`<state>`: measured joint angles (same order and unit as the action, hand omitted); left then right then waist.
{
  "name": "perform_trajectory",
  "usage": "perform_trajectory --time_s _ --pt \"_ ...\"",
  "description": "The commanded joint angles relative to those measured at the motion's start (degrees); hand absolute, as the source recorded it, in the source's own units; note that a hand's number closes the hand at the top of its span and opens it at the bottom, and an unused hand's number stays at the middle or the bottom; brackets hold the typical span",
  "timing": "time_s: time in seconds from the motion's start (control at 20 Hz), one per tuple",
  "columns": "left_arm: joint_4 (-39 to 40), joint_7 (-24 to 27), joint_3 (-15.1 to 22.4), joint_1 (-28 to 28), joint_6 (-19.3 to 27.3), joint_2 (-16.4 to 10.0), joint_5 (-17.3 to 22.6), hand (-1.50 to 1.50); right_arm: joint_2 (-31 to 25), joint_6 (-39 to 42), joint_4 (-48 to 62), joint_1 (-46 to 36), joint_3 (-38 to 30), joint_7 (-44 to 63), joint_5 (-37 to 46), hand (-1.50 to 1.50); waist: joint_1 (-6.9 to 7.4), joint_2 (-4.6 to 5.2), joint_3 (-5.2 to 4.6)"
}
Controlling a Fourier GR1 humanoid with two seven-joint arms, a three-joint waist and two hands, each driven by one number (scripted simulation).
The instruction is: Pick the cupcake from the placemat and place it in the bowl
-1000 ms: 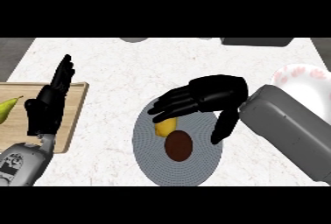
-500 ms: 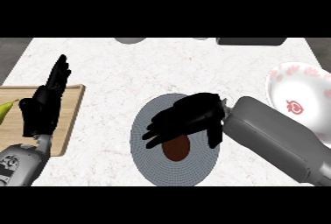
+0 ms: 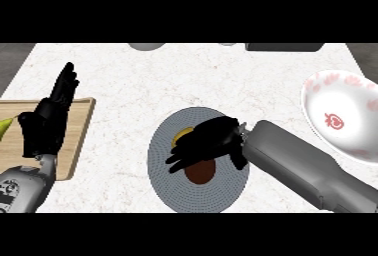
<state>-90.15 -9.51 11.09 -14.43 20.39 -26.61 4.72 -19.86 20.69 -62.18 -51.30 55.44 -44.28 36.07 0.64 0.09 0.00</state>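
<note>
Fingers (image 3: 179,156) of the right hand (image 3: 210,142) are stretched out over the cupcake (image 3: 199,173), not yet closed around it, hiding its upper part, so that only a brown patch below the palm and a sliver of yellow at the far side of the hand still show. The cupcake sits on the round grey placemat (image 3: 176,194), roughly at its middle, and from this steep view it appears to rest there, not lifted.

The bowl (image 3: 334,97), white with a red pattern inside, stands on the table (image 3: 184,75) to the right of the placemat, apart from it, with the right forearm lying between the two. Nothing is in it.

At the view's left edge the left hand (image 3: 46,125) rests open, fingers straight and pointing up, above a wooden cutting board (image 3: 80,132) that carries a yellow-green fruit (image 3: 6,127) at its outer edge. It plays no part in the grasp.

As for progress, I judge the task to be at the pick itself: the hand is still reaching down and the grasp is yet to be closed, while the lift, the carry to the right and the release into the bowl are all left. The carry looks short and unobstructed, though the hand must clear the bowl's near rim before lowering.
</note>
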Motion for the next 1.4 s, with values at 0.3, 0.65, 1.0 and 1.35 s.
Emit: perform_trajectory --time_s 0.3,0.65,1.0,1.35 --pt "-5.00 0.64 -0.79 5.75 -0.05 2.75 -3.72 0.00 7.31 -2.23 9.40 4.69 -0.80 -4.86 7.95 -1.50 0.26 -0.03 0.01" --pt "0.35 0.49 -4.89 0.40 -4.88 2.98 -2.51 0.00 10.37 -6.21 13.04 4.06 -1.18 -8.34 14.76 1.50 -0.32 -0.04 0.00" --pt "-2.06 -1.37 -5.53 2.03 -4.67 5.26 -4.74 0.00 10.86 -10.15 13.02 7.17 -4.77 -13.30 18.44 1.50 -0.44 -0.11 0.01" --pt "0.20 1.64 -6.64 2.87 -5.37 5.13 -6.17 0.00 9.30 -7.84 10.03 11.19 -8.74 -8.42 16.24 1.50 -1.63 -0.43 -0.03"
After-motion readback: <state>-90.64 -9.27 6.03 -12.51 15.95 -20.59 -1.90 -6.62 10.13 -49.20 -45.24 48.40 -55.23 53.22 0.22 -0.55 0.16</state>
